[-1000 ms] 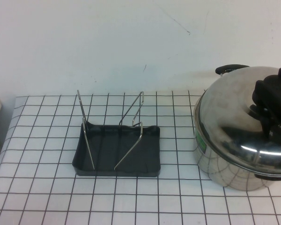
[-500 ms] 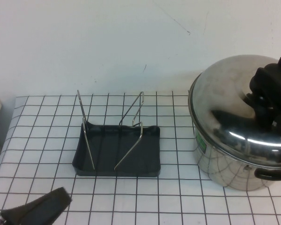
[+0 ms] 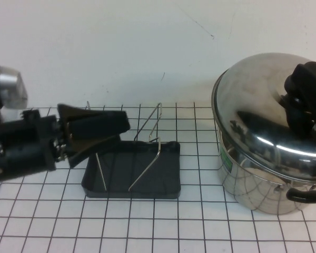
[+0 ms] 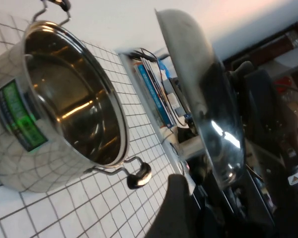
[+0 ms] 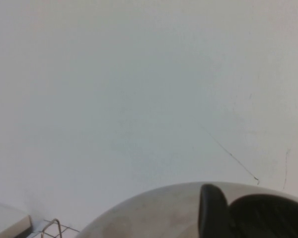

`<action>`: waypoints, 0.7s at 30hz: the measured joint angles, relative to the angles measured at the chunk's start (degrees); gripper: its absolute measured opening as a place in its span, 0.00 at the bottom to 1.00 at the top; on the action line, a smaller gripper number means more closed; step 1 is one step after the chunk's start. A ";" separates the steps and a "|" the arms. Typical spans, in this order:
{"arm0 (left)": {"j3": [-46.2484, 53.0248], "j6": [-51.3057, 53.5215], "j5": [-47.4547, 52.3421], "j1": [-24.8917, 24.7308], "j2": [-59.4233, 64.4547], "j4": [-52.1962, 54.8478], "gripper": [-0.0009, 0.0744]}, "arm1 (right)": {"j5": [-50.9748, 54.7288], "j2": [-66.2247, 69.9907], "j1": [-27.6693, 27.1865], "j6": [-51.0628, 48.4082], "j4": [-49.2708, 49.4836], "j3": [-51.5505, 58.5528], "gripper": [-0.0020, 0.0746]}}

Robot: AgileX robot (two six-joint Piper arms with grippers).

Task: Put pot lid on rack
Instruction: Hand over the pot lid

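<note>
On the left we find our left end effector [image 3: 102, 129] reaching in over the far-left corner of the rack [image 3: 132, 171], its dark fingers spread apart with nothing between them, just above the upright wire loops [image 3: 147, 142]. That is our first worry: if the lid comes across now, it could strike this arm or snag on the loops it crowds. The rack sits on the gridded tabletop [image 3: 163, 221], well apart from the pot [image 3: 263, 182] on the right. There our right end effector [image 3: 305, 108] grips the pot lid [image 3: 263, 113] at its centre, tilted up off the pot so the open steel interior [image 4: 74, 99] shows in the left wrist view. We judge the polished dome heavy and slippery for a hold on one knob; a quick swing could twist it loose, or its low edge could clip the pot rim and shove the pot.
</note>
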 joint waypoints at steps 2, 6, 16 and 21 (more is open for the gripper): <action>-3.47 0.00 0.00 -2.63 2.72 0.00 0.75 | -0.09 0.00 0.00 0.00 0.21 0.00 0.49; -10.01 0.09 -3.23 -9.57 7.84 0.00 0.75 | -1.39 0.00 0.00 0.20 0.72 0.00 0.49; -23.23 0.22 -9.30 -21.24 19.54 0.00 0.73 | -4.03 0.00 0.00 0.20 2.25 0.00 0.49; -28.53 -0.46 -11.29 -24.60 23.64 0.00 0.73 | -4.32 0.00 0.00 0.20 2.36 0.00 0.49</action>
